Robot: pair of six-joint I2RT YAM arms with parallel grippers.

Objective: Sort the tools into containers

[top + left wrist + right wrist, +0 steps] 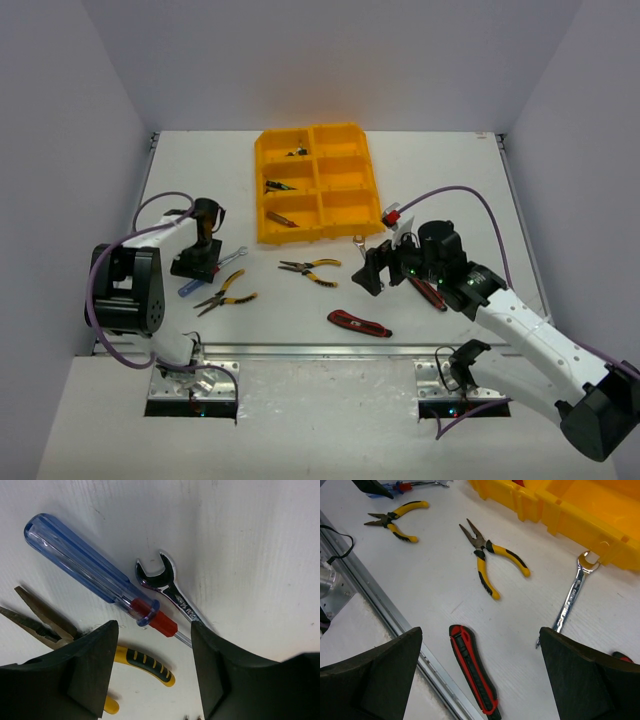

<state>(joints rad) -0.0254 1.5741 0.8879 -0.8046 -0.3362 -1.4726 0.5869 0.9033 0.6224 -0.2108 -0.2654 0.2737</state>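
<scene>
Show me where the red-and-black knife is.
In the top view, the red utility knife lies near the front edge of the table, slightly right of centre, closer to the robot than the middle yellow-handled pliers.

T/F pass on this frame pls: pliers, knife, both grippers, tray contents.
1. Both yellow-handled pliers lie on the table, outside the tray. True.
2. The red utility knife is in the tray. False: it lies on the table near the front edge.
3. The right gripper holds a wrench. False: it is open and empty.
4. The left gripper is open over the blue-handled screwdriver. True.
5. Every tray compartment is empty. False: three left-column compartments hold tools.
</scene>
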